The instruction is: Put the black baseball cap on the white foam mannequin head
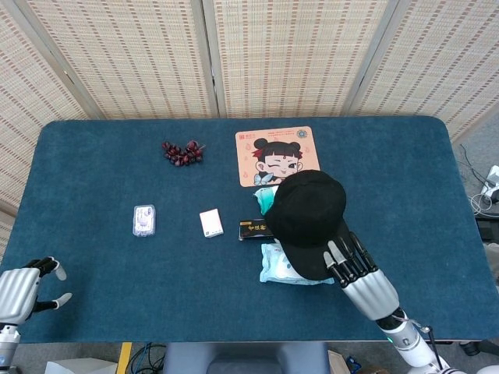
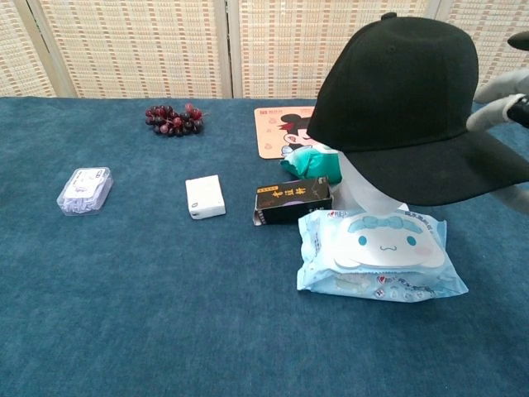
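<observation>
The black baseball cap [image 1: 309,218] [image 2: 409,99] sits over the white foam mannequin head [image 2: 365,187], right of the table's middle. Only a strip of white foam shows under the cap in the chest view; the head view hides it fully. My right hand [image 1: 352,261] is open around the cap's brim [image 2: 463,169], with fingers [image 2: 494,101] lying over the top and a fingertip showing below the brim. My left hand [image 1: 30,284] hovers at the table's near left corner, fingers apart, holding nothing.
A pack of wet wipes [image 2: 380,252], a black box [image 2: 292,201] and a teal object [image 2: 312,164] crowd the mannequin's base. Further left lie a white box [image 1: 210,223], a clear case [image 1: 143,220] and grapes [image 1: 182,152]. A cartoon mat [image 1: 277,154] lies behind.
</observation>
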You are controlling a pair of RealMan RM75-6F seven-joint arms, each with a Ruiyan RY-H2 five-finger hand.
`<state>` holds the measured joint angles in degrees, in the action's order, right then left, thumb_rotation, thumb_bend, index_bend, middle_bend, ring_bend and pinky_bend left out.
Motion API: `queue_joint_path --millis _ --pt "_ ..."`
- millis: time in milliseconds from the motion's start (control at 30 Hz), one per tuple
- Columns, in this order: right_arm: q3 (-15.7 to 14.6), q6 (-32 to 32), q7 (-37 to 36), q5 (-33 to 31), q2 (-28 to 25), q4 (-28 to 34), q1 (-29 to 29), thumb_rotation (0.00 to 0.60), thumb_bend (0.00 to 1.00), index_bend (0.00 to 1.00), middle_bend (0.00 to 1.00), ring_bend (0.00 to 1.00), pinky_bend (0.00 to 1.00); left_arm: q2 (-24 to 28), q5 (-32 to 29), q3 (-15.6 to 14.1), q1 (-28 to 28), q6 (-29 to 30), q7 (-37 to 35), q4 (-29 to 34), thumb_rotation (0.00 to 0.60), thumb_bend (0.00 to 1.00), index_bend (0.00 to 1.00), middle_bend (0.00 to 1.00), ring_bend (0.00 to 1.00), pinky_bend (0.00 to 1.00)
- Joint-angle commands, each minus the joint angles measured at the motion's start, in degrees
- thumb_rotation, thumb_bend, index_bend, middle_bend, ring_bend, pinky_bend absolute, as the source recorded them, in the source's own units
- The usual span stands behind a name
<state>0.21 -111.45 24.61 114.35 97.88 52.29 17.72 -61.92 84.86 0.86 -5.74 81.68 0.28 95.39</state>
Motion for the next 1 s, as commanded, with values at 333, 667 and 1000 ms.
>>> queue_joint_path --millis 333,667,1000 --pt "-0.4 1.1 1.1 -0.9 -1.5 2.9 -1.4 0.6 0.12 0.19 0.26 0.1 0.11 0.1 -0.1 0.0 0.0 0.0 0.1 0.1 0.6 0.02 0.56 0.47 0.43 0.67" --pt "0.1 6.1 7.6 -5.6 -7.2 13.3 -4.8 0.6 0.11 0.17 0.2 0.05 0.1 0.1 0.1 -0.1 0.1 0.0 0.2 0.3 0.6 0.02 0.55 0.47 0.43 0.67" --pt "1.4 12.4 13.2 -14.1 -15.9 29.7 -8.6 0.6 0.11 0.17 0.15 0.01 0.09 0.2 -0.1 -0.2 0.0 -0.3 0.5 0.5 0.6 0.02 0.55 0.47 0.43 0.67"
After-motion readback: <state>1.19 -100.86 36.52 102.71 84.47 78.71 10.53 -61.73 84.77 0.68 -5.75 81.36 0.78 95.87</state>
